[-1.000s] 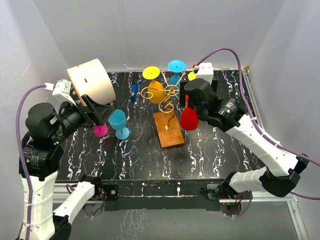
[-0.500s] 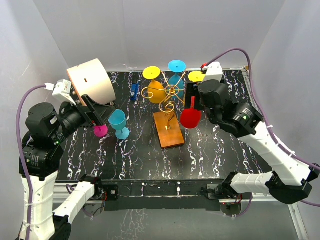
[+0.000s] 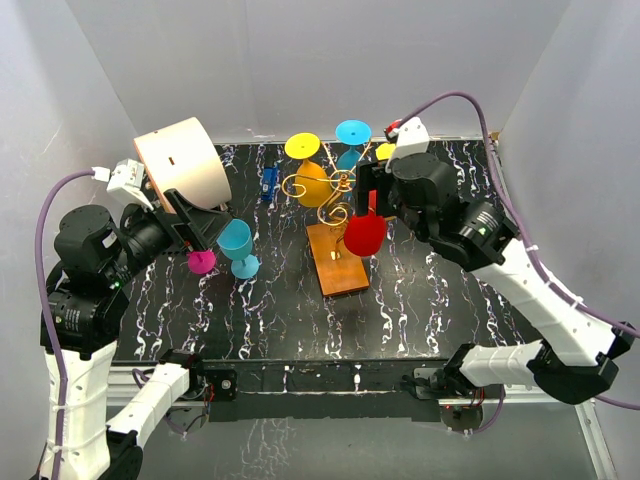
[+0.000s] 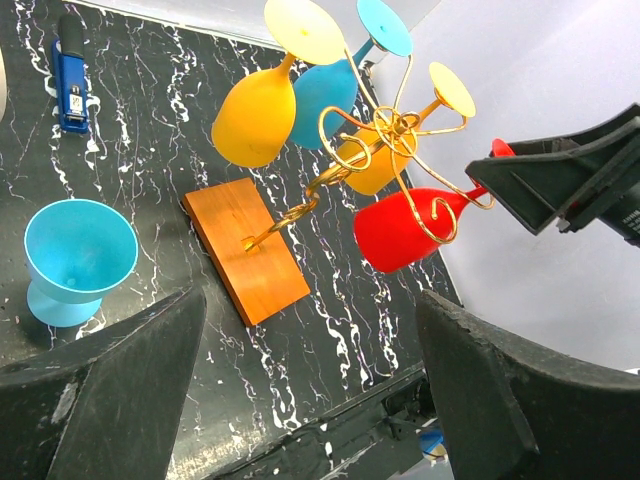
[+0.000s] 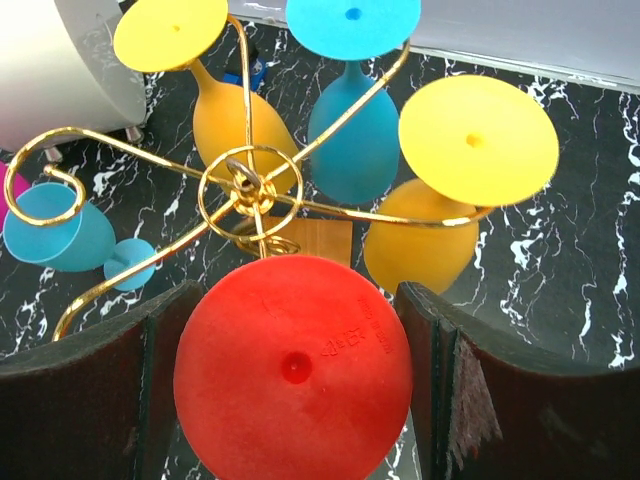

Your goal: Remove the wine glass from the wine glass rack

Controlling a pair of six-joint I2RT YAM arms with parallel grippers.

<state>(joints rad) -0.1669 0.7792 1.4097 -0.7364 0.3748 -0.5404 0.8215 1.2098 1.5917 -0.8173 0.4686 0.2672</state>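
Observation:
The wine glass rack [image 3: 340,186] is gold wire on an orange wooden base [image 3: 337,258]. A red wine glass [image 3: 365,235] hangs bowl-down beside it, with my right gripper [image 3: 368,205] shut on its round foot [image 5: 293,380]. In the left wrist view a gold curl of the rack [image 4: 385,125] crosses the red bowl [image 4: 405,232]; I cannot tell whether the stem still sits in that arm. My left gripper [image 4: 310,310] is open, holds nothing, and hovers over the table's left side.
Yellow glasses [image 3: 312,183] and a blue one [image 5: 350,140] hang on the rack. A blue glass [image 3: 238,248] stands on the table beside a pink piece [image 3: 201,262]. A large tan cylinder [image 3: 180,165] and a blue stapler [image 3: 268,182] are at the back left.
My right gripper swung out to the right, then left again, carrying the red glass toward the wooden base. The left arm has not moved.

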